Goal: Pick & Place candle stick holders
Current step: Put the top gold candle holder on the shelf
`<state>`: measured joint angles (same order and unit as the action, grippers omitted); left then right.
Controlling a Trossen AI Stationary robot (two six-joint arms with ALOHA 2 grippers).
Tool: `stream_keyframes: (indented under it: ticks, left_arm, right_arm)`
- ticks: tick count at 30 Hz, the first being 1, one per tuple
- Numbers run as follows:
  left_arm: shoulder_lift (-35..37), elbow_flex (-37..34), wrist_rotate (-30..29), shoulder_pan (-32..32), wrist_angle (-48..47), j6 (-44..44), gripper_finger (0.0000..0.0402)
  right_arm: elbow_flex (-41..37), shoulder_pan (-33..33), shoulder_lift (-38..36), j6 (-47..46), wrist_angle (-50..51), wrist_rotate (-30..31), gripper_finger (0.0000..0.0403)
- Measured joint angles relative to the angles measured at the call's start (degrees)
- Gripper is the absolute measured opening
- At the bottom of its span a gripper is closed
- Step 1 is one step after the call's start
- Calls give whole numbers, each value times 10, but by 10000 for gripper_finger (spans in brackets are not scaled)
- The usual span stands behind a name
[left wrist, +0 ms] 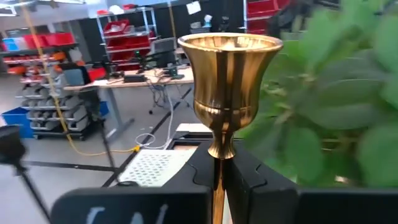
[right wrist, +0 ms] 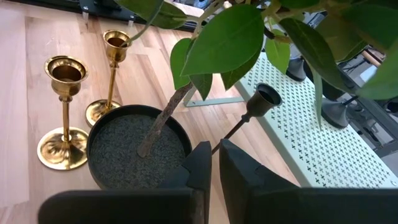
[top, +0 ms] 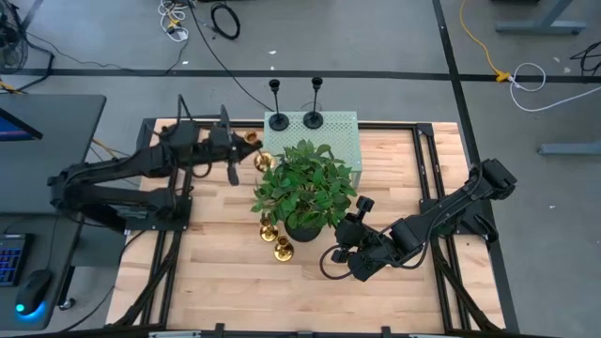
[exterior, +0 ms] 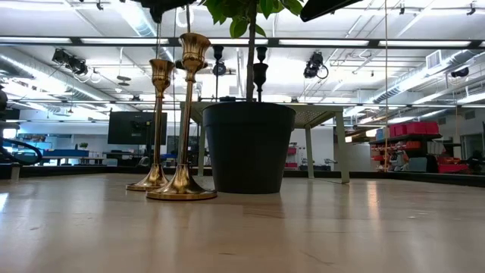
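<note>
The left gripper [top: 246, 150] is clamped on the stem of a gold candle stick holder [left wrist: 229, 93], held in the air beside the pale perforated platform [top: 343, 141], where two black holders [top: 278, 117] stand. The right gripper [top: 349, 246], beside the plant pot [right wrist: 134, 152], is shut and empty; a third black holder [right wrist: 258, 102] stands near the pot. Two more gold holders [exterior: 178, 121] stand on the wooden table [exterior: 303, 227], just beside the pot.
</note>
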<state>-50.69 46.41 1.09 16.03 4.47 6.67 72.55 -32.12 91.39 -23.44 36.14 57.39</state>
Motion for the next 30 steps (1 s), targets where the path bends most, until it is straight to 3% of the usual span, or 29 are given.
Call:
stream_keyframes:
  ticks: [5,10,21,30]
  left_arm:
    - [-39,0,31,58,7,-17,14]
    - [-87,0,102,100,63,-45,14]
    - [-156,0,143,134,123,-65,14]
    - [-184,0,142,134,121,-60,14]
  right_arm:
    - [0,0,0,2,0,0,33]
    - [0,0,0,2,-1,0,33]
    - [0,0,0,2,4,0,33]
    - [0,0,0,2,4,0,33]
